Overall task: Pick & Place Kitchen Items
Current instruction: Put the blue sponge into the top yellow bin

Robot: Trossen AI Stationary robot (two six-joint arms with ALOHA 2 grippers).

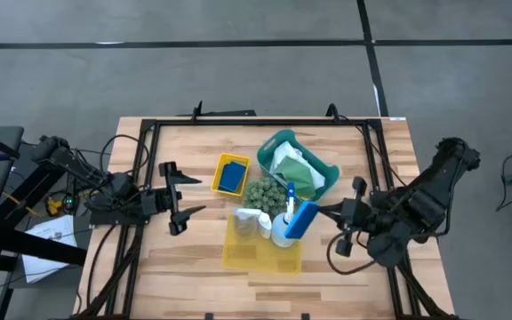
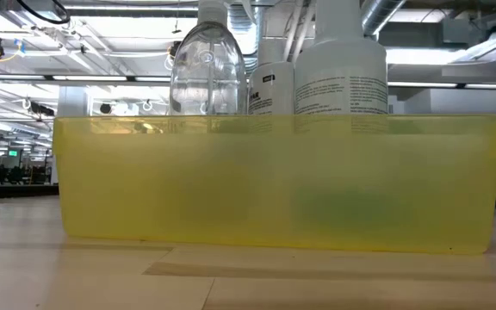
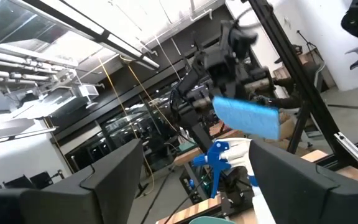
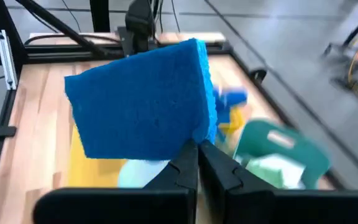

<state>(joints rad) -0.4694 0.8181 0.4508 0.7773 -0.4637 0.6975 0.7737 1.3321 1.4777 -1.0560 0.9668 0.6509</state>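
The right gripper (image 4: 197, 149) was clamped on a blue sponge (image 1: 301, 220), holding it in the air well above the large yellow bin (image 1: 260, 255), over the end where the bottles (image 2: 338, 60) stood. The step in hand looked like carrying the sponge to the left gripper. The next move would call for passing it to the left gripper and then letting go. The left gripper (image 1: 174, 197) waited with fingers spread wide and empty, well to the side of the bin.

Yellow bin (image 2: 274, 185) on table (image 2: 58, 275), clear bottle (image 2: 207, 65), white bottles (image 2: 343, 73) inside
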